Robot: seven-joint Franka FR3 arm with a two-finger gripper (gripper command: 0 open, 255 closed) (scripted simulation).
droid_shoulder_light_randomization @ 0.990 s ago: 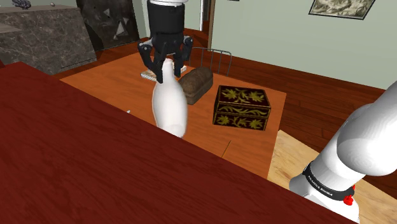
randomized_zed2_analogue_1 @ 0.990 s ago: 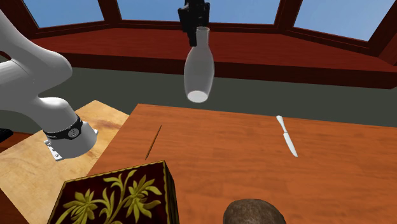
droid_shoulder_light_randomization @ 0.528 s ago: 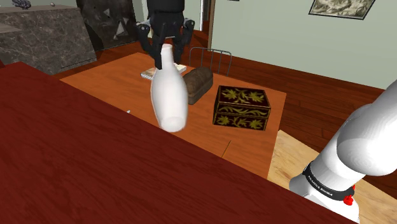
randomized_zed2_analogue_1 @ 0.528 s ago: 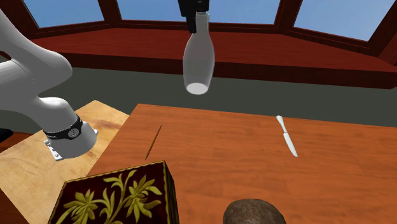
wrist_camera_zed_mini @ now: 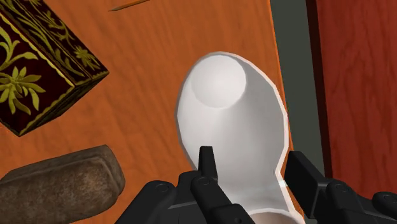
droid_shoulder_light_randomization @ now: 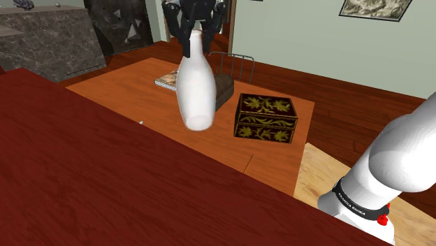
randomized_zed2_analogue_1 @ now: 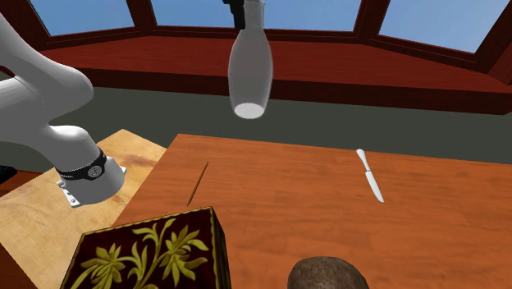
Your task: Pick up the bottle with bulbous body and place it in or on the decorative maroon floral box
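Observation:
A white bottle (droid_shoulder_light_randomization: 195,91) with a narrow neck and a rounded body hangs in the air above the orange table (droid_shoulder_light_randomization: 126,91). My black gripper (droid_shoulder_light_randomization: 195,31) is shut on its neck from above. In the second exterior view the bottle (randomized_zed2_analogue_1: 250,70) hangs base down, with the gripper (randomized_zed2_analogue_1: 244,8) at the picture's top edge. The wrist view looks down the bottle (wrist_camera_zed_mini: 232,121) to its round base, with the gripper (wrist_camera_zed_mini: 252,164) clasping it on both sides. The maroon box (droid_shoulder_light_randomization: 265,117) with gold flowers stands on the table, to the shoulder view's right of the bottle; its lid (randomized_zed2_analogue_1: 152,254) is closed (wrist_camera_zed_mini: 38,57).
A brown loaf-shaped thing (droid_shoulder_light_randomization: 223,89) lies between bottle and box (wrist_camera_zed_mini: 57,184). A knife (randomized_zed2_analogue_1: 370,175) lies on the table near the dark red sill. A flat book (droid_shoulder_light_randomization: 168,80) and a wire rack (droid_shoulder_light_randomization: 234,64) sit at the table's far side. A dark red counter (droid_shoulder_light_randomization: 105,182) fills the shoulder view's foreground.
The gripper has carried the bottle upward and toward the shoulder view's right, nearer the box. Its grip on the neck is unchanged.

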